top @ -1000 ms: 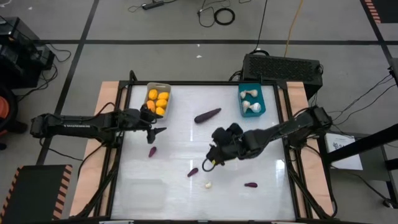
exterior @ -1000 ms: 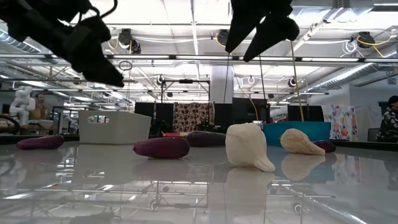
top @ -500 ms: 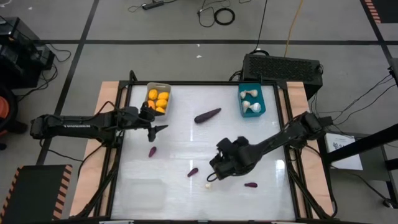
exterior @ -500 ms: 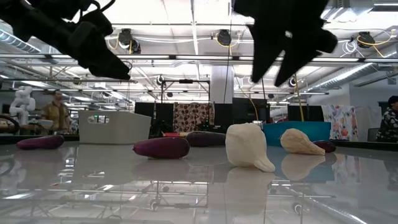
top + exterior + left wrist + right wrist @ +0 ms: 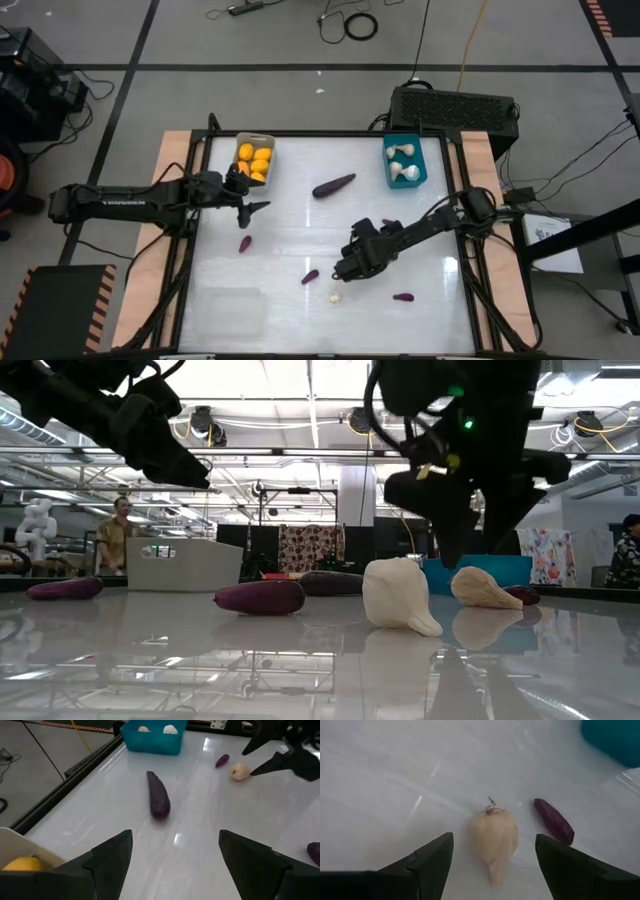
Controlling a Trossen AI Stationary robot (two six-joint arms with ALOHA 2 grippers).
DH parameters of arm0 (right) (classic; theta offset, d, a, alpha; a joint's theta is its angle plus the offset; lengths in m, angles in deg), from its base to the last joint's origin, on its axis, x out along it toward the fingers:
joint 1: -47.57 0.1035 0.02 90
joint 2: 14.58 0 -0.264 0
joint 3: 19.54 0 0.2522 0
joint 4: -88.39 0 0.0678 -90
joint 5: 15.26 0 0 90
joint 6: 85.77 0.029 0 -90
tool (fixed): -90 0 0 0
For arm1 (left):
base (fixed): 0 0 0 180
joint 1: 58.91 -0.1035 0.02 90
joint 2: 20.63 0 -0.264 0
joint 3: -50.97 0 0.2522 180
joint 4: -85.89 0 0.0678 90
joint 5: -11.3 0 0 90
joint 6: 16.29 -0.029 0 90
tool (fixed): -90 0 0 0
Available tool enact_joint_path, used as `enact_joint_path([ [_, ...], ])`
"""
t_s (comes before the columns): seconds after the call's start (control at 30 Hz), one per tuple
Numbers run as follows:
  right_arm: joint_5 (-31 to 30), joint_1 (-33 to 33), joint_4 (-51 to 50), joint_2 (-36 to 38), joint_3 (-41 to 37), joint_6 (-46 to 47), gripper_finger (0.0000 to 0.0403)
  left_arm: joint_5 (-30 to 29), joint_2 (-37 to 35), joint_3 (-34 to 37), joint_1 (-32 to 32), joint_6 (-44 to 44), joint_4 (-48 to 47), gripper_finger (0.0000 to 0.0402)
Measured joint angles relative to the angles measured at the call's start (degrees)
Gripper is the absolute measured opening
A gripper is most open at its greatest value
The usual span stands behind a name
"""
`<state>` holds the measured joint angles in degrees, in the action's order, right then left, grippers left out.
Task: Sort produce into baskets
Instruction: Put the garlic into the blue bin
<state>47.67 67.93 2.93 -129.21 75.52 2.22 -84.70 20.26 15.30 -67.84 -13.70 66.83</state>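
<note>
1. Hovering over the garlic bulb (image 5: 494,840), the right tool (image 5: 342,274) stands near the middle of the worktop (image 5: 420,240), toward its near edge, jaws spread wide and holding nothing.
2. The garlic bulb lies loose on the worktop, centred between the right tool's fingers (image 5: 427,857) in the wrist view, touching neither; a small purple eggplant piece (image 5: 554,820) lies just beside it.
3. Step in hand, as judged: picking up this bulb for the teal basket (image 5: 406,160) at the far right corner, which already holds pale bulbs.
4. To do it well: descend straight, keep the bulb centred, close across its rounded body rather than its tapered tip, and keep clear of the eggplant piece alongside.
5. The left tool (image 5: 252,209) waits by the far left, beside the grey basket (image 5: 254,160) of orange-yellow fruits (image 5: 258,165); its jaws are also wide apart and empty.
6. Remaining loose produce: a large eggplant (image 5: 334,186) near the far edge at centre, and small purple pieces (image 5: 245,243) scattered on the worktop.
7. The clear basket (image 5: 235,310) sits at the near left corner; its contents cannot be made out.
</note>
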Motion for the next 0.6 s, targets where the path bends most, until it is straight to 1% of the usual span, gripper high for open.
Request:
enact_joint_path([
  [0.17, 0.07, -1.44, -0.61, -0.48, -0.07, -0.54, 0.0274, 0.44, 0.0, 0.0, 0.0, 0.0, -0.18, 0.0304],
  [0.27, 0.68, -2.04, 0.71, -0.46, -1.94, -0.49, 0.0274, 1.42, 0.0, 0.0, 0.0, 0.02, -0.33, 0.0304],
  [0.4, 3.72, -3.0, 6.42, -0.44, -6.63, -1.04, 0.0274, 1.68, 0.0, 0.0, 0.0, 0.0, -0.33, 0.0304],
  [0.47, 4.13, -3.1, 10.15, -0.2, -8.43, -2.1, 0.0273, 1.68, 0.0, 0.02, 0.0, 0.0, -0.33, 0.0304],
  [0.6, 3.91, -3.04, 12.6, -0.02, -9.55, -1.7, 0.025, 1.7, -0.02, 0.04, 0.04, 0.0, -0.3, 0.0304],
])
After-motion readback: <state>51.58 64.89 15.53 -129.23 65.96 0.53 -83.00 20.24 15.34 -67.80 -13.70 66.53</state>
